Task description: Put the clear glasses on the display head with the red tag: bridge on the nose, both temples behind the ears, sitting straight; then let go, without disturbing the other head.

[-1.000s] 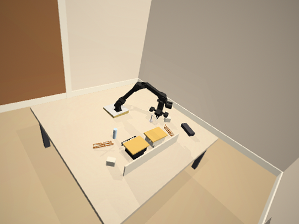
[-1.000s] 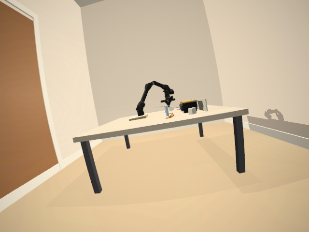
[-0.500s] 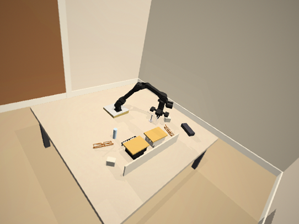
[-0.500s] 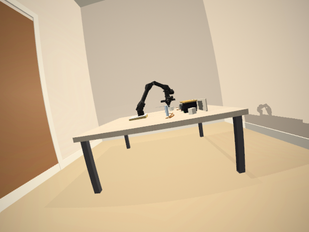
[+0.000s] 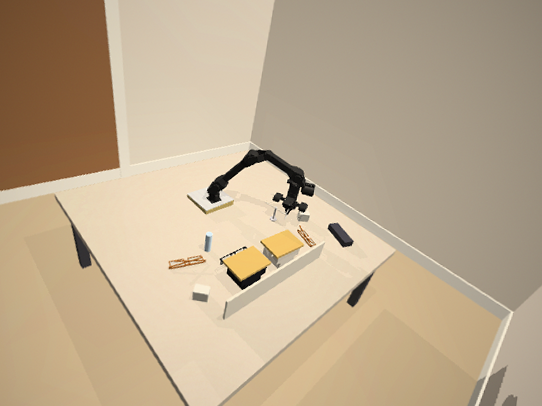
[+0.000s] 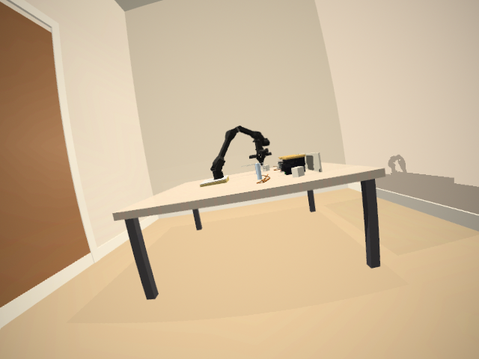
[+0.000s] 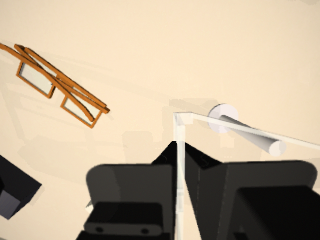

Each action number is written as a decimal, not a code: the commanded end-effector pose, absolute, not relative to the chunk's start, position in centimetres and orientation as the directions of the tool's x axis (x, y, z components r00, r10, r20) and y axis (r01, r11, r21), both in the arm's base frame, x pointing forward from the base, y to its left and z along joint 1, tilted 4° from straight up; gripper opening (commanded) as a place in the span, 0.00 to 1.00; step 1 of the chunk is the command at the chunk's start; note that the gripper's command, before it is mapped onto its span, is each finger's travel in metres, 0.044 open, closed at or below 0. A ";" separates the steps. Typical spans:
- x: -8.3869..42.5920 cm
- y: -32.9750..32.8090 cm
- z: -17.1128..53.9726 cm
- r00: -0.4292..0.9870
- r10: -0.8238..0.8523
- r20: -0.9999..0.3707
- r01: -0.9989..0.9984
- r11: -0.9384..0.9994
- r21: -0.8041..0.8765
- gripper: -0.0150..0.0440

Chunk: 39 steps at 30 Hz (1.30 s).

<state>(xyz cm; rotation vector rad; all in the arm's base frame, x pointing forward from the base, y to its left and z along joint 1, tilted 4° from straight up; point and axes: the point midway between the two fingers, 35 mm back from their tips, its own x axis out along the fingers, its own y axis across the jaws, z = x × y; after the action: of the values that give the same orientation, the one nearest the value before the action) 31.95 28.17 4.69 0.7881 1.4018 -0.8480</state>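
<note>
My gripper [image 5: 287,211] [image 6: 262,164] [image 7: 177,145] points down above the table, shut on the clear glasses [image 7: 180,131]. A pale bar of them runs between the fingers, and a thin temple reaches right over the small post stand [image 5: 273,215] [image 7: 255,136]. They are held above the table, off both heads. A black head [image 5: 244,276] [image 6: 293,165] and a light grey head [image 5: 273,257] stand side by side under flat yellow tops [image 5: 246,261] [image 5: 281,244], ahead of the gripper. No red tag can be made out, and the noses and ears are too small to tell.
A long pale panel [image 5: 273,280] stands behind the heads. Orange glasses [image 5: 306,236] [image 7: 62,82] lie near the light head; another orange pair [image 5: 187,262] lies left. Dark glasses [image 5: 229,255] are beside the black head. A blue cylinder [image 5: 208,242], dark case [image 5: 339,234] and small grey blocks [image 5: 201,292] [image 5: 303,217] stand around.
</note>
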 end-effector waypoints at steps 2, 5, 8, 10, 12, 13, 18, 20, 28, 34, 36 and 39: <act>31.9 28.7 4.7 -0.012 -0.030 -0.999 0.870 0.493 -0.026 0.25; 31.8 28.9 4.7 -0.012 -0.030 -0.999 0.870 0.493 -0.026 0.25; 31.8 29.1 4.7 -0.012 -0.030 -0.999 0.870 0.493 -0.026 0.25; 31.7 29.2 4.7 -0.012 -0.030 -0.999 0.870 0.493 -0.025 0.25; 31.7 29.3 4.7 -0.012 -0.030 -0.999 0.870 0.493 -0.025 0.25; 31.7 29.4 4.7 -0.012 -0.030 -0.999 0.870 0.493 -0.025 0.25; 31.6 29.8 4.7 -0.013 -0.029 -0.999 0.870 0.493 -0.025 0.25; 31.5 29.9 4.7 -0.013 -0.029 -0.999 0.870 0.493 -0.025 0.25; 31.4 30.1 4.7 -0.013 -0.029 -0.999 0.870 0.493 -0.025 0.25; 31.5 30.0 4.7 -0.013 -0.029 -0.999 0.870 0.493 -0.025 0.25; 31.5 30.0 4.7 -0.013 -0.029 -0.999 0.870 0.493 -0.025 0.25; 31.5 30.0 4.7 -0.013 -0.029 -0.999 0.870 0.493 -0.025 0.25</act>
<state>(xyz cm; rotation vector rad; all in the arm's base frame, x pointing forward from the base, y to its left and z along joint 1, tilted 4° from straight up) 31.53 29.95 4.69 0.7909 1.4029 -0.8450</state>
